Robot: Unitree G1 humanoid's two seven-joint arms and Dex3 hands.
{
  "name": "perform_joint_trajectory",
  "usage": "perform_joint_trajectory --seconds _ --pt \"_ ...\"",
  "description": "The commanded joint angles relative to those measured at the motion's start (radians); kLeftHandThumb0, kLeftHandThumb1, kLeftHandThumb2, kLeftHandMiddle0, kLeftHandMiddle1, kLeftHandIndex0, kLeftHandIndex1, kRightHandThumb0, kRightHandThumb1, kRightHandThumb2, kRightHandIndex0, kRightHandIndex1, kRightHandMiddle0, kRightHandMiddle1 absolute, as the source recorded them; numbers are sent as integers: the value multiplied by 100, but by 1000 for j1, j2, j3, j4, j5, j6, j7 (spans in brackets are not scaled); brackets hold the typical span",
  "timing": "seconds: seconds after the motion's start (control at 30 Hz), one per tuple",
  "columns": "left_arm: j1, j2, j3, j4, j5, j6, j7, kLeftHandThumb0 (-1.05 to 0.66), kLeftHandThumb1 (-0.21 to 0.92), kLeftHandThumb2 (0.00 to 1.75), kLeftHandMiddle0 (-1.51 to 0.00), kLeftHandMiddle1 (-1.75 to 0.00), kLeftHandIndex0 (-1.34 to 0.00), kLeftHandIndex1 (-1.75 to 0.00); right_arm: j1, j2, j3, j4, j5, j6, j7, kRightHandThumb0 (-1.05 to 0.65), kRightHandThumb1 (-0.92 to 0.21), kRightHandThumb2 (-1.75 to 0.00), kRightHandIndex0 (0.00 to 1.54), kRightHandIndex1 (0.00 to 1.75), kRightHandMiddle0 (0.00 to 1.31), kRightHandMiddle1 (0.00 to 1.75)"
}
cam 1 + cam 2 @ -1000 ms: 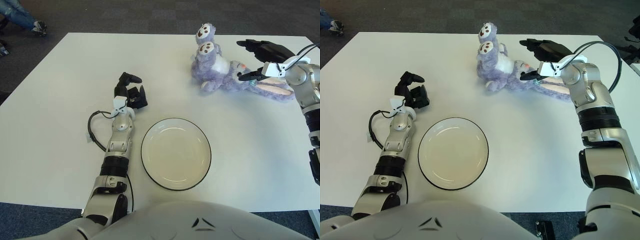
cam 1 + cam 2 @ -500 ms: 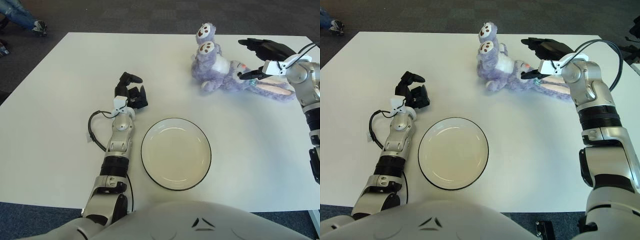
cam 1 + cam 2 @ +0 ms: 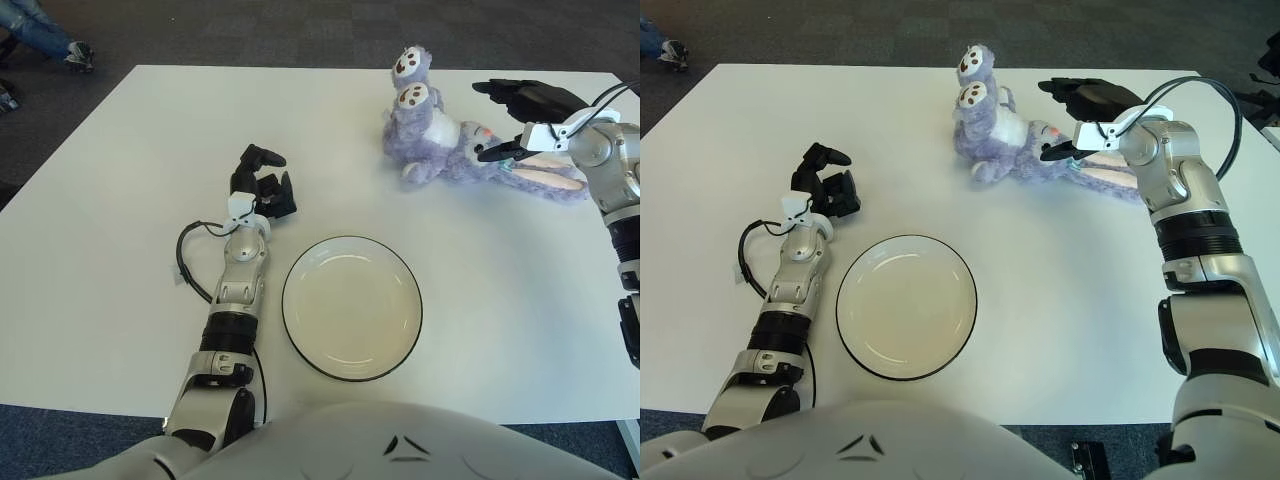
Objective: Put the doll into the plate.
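Note:
A purple plush bunny doll (image 3: 440, 135) with a white belly lies on its back at the far right of the white table, feet pointing away, long pink ears (image 3: 548, 177) toward the right. My right hand (image 3: 512, 120) is spread open over the doll's head, thumb below and fingers above, not closed on it. It also shows in the right eye view (image 3: 1075, 118). A white plate with a dark rim (image 3: 351, 307) sits empty near the table's front centre. My left hand (image 3: 262, 183) is held above the table left of the plate, fingers relaxed, holding nothing.
The white table (image 3: 120, 200) has a front edge close to my body. A black cable (image 3: 186, 262) loops beside my left forearm. Dark carpet lies beyond the far edge, with a person's legs (image 3: 40, 30) at the far left.
My right hand has shifted very slightly around the doll's head, staying open. The doll, the plate and my left hand have not moved.

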Motion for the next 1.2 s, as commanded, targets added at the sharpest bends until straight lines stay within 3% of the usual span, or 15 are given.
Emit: perform_joint_trajectory --seconds 0.0,0.57,1.17 --pt "20 -1 2 20 3 -9 1 -47 33 130 -117 -175 -59 -175 8 20 9 18 -9 28 -23 -101 -80 -33 0 0 0 23" --pt "21 -3 1 22 -2 -8 -3 -48 31 132 -117 -175 -61 -175 29 59 9 23 21 86 -25 -95 -71 -46 0 0 0 48" --pt "24 0 0 15 -3 -3 -12 -48 31 132 -117 -175 -61 -175 50 91 32 61 9 77 -67 -94 -66 -54 0 0 0 55"
